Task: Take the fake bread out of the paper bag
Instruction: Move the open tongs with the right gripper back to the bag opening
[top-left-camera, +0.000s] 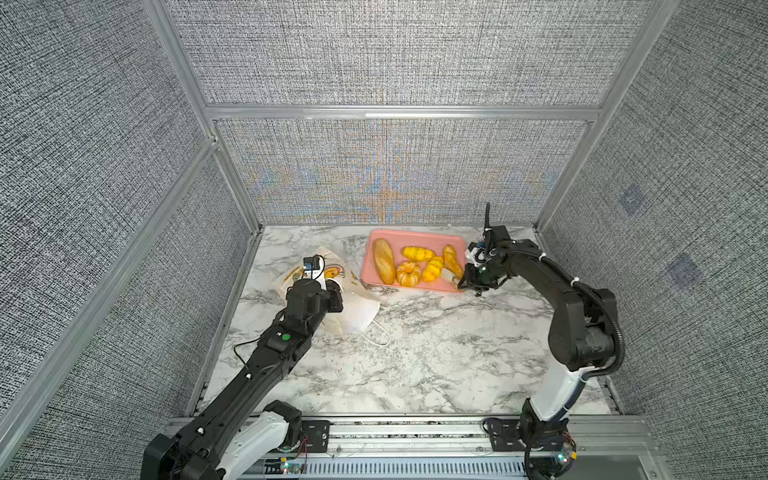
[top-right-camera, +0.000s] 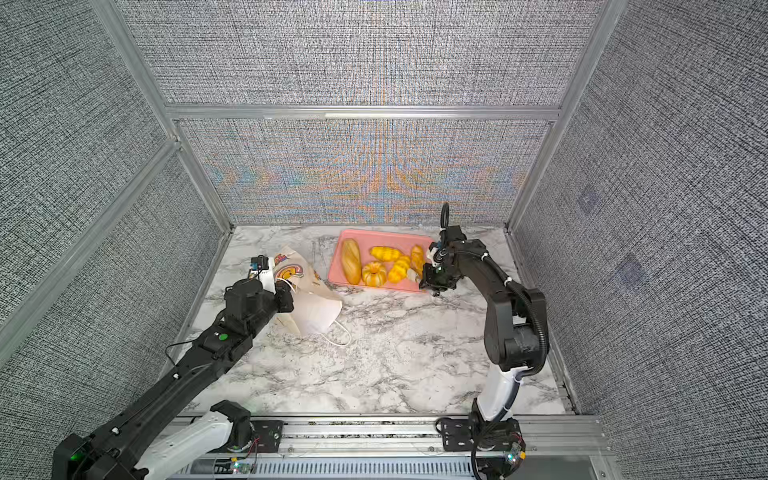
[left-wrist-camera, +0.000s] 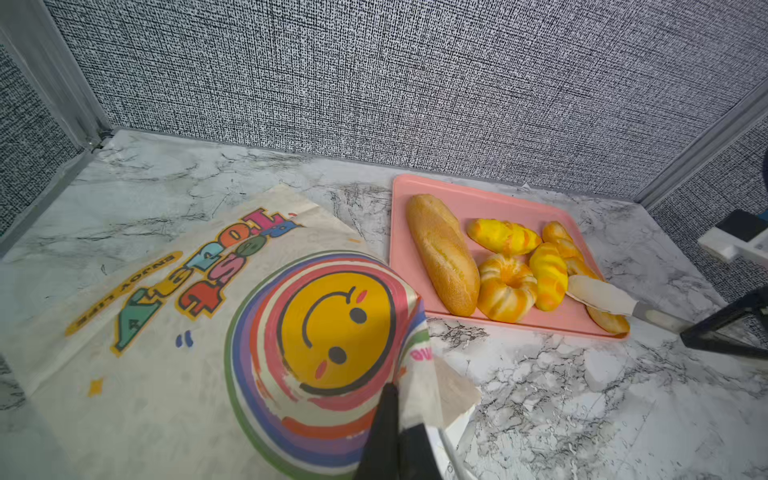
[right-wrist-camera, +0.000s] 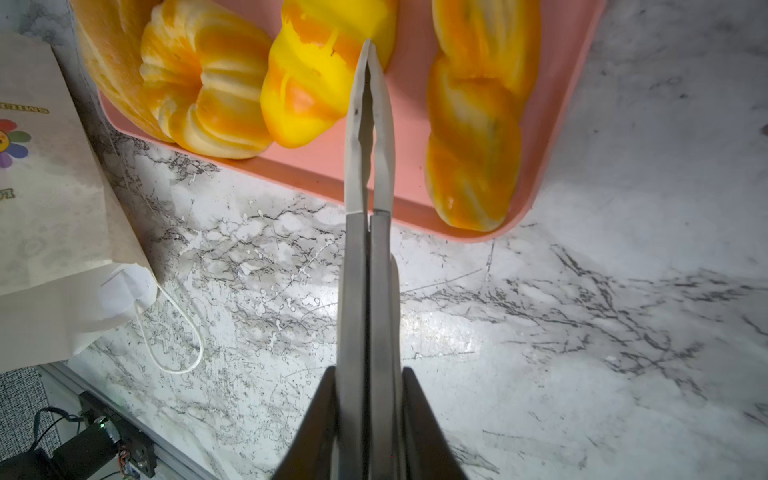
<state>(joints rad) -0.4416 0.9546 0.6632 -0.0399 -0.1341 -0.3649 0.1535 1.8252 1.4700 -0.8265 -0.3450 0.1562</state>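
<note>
Left wrist view: pinching a crumpled edge of the paper bag (left-wrist-camera: 158, 386), lying on its side on the marble surface (left-wrist-camera: 582, 395) just beside the pink tray (left-wrist-camera: 498, 203), with the left hand (left-wrist-camera: 398, 436) pressed together on the paper. Clamping metal tongs (right-wrist-camera: 368, 166) with the right hand (right-wrist-camera: 370, 386), holding their closed tips low over the tray, among five pieces of fake bread (left-wrist-camera: 440, 253) lying there, outside the bag.
</note>
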